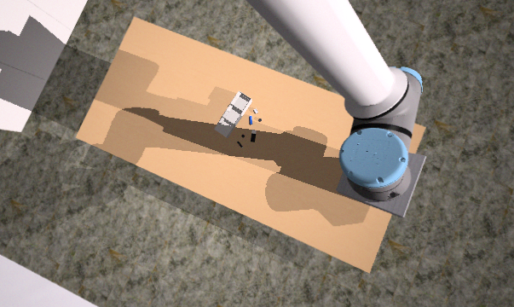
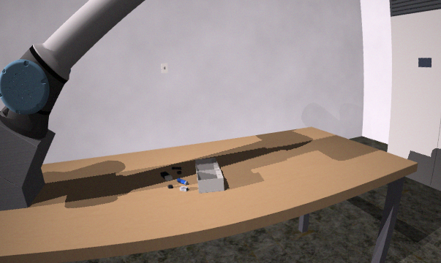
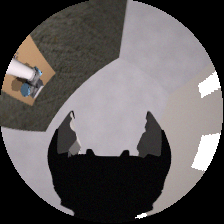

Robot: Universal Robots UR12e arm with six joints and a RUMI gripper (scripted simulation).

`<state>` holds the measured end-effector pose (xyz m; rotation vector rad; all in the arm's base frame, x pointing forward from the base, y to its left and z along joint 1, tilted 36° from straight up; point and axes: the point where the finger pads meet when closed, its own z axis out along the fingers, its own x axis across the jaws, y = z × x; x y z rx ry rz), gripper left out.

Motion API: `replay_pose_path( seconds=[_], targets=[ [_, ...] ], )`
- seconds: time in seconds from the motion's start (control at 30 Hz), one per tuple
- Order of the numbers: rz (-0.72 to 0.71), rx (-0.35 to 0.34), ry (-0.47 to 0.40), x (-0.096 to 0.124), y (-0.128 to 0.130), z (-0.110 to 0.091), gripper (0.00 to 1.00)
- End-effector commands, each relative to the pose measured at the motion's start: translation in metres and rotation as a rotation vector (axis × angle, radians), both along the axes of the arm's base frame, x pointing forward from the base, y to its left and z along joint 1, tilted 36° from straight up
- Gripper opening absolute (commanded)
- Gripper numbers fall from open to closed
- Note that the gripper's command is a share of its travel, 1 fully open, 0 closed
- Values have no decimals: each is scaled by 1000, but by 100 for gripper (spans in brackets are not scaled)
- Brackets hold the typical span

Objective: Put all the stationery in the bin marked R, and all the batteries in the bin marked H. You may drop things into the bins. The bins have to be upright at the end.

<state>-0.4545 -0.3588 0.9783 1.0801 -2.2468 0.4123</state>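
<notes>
The long light-brown wooden table (image 2: 315, 190) carries everything the task needs, gathered near its middle. The grey box-shaped bin unit with two open compartments (image 2: 209, 177) stands upright, which is good, because the bins must be upright at the end; I cannot read the letters R and H at this size, so I cannot tell which compartment is which. Just beside the bin unit, on the side toward the arm's base, lie the small objects: a short blue cylinder (image 2: 182, 181), probably a battery, a small white block (image 2: 183, 188), perhaps an eraser, a tiny black round thing (image 2: 170, 186), a dark rectangular block (image 2: 165, 175) and a thin black stick (image 2: 175, 168). All of them are on the table and none is in a compartment, so I judge that the sorting has not yet begun. They lie close to the bins, probably so that each carry is short and a drop from above is enough. The white robot arm (image 1: 325, 47) rises steeply from its grey base plate (image 1: 414, 200) at the table's end. The black two-jaw gripper (image 3: 111, 131) shows only in the wrist view, where it points at the pale walls, high above and well apart from the table; its jaws stand fully spread and nothing is between them. This raised pose seems a neutral one, from which the arm must come down over the first object.
</notes>
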Motion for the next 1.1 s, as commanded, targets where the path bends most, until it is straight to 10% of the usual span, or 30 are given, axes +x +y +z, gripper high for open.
replay_pose_path(
  seconds=[0.0,0.53,0.57,1.07],
  targets=[
    [0,0,0,-1,0,0,100],
    [0,0,0,-1,0,0,100],
    [0,0,0,4,0,-7,4],
    [0,0,0,73,-6,-101,4]
  ],
)
